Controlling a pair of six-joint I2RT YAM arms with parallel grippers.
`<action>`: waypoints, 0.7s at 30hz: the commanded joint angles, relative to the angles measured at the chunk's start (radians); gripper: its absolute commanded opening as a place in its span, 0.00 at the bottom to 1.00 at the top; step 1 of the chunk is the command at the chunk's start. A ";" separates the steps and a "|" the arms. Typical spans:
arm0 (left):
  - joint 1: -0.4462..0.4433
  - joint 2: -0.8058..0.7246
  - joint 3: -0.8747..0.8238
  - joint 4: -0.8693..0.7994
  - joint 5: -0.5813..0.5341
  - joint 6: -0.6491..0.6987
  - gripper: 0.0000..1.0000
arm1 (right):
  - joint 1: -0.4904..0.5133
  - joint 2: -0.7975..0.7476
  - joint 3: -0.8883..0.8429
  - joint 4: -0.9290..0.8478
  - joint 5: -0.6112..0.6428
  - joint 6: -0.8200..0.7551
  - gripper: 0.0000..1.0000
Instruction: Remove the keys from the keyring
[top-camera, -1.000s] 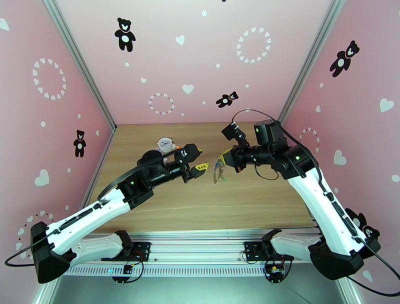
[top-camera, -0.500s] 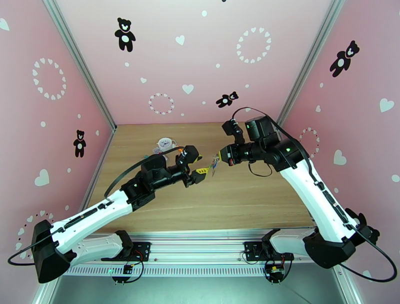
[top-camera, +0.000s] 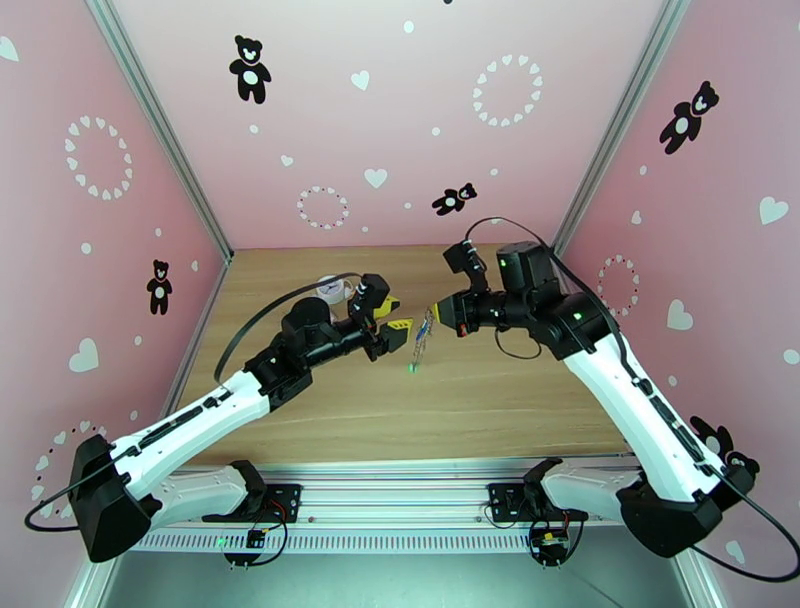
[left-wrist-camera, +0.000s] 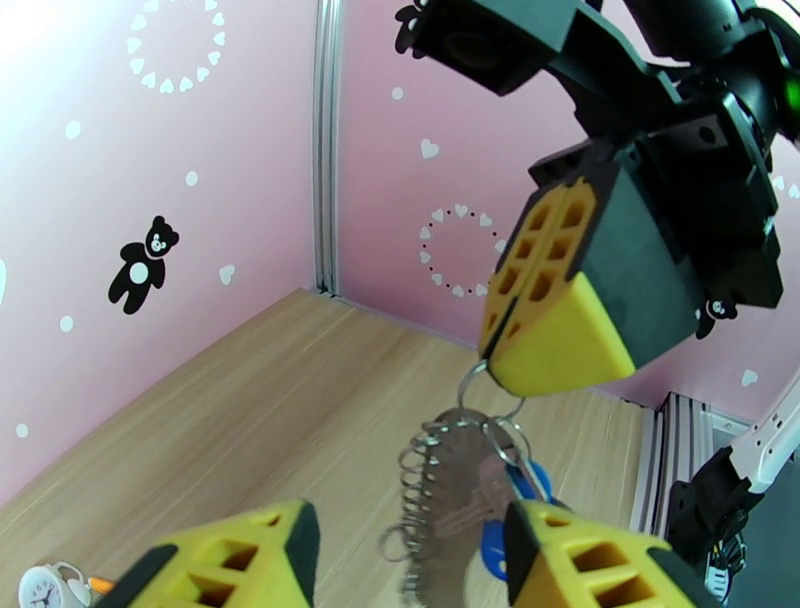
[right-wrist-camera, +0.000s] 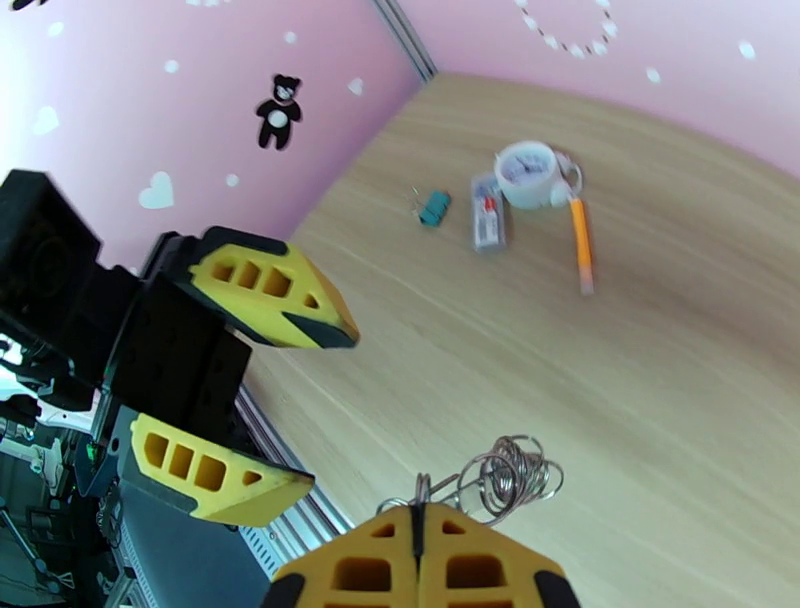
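Right gripper (left-wrist-camera: 492, 362) pinched shut on keyring (left-wrist-camera: 418, 478), hanging just below fingertips. Keys (left-wrist-camera: 468, 495) with blue tag (left-wrist-camera: 527, 478) dangle on it, just ahead of left gripper (top-camera: 397, 320): fingers half-spread, gripping nothing.

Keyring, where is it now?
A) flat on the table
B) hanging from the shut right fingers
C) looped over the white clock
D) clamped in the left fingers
B: the right fingers are shut on the top ring of the keyring, which hangs in the air just ahead of the open left fingers.
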 joint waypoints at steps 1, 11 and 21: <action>0.012 -0.034 0.003 0.036 0.025 -0.039 0.55 | -0.036 -0.060 -0.067 0.214 -0.103 -0.021 0.00; 0.012 -0.013 0.049 -0.049 0.098 0.008 0.56 | -0.075 -0.066 -0.098 0.322 -0.203 -0.003 0.00; 0.015 -0.022 0.010 -0.039 -0.019 0.148 0.60 | -0.080 -0.053 -0.121 0.398 -0.371 -0.057 0.00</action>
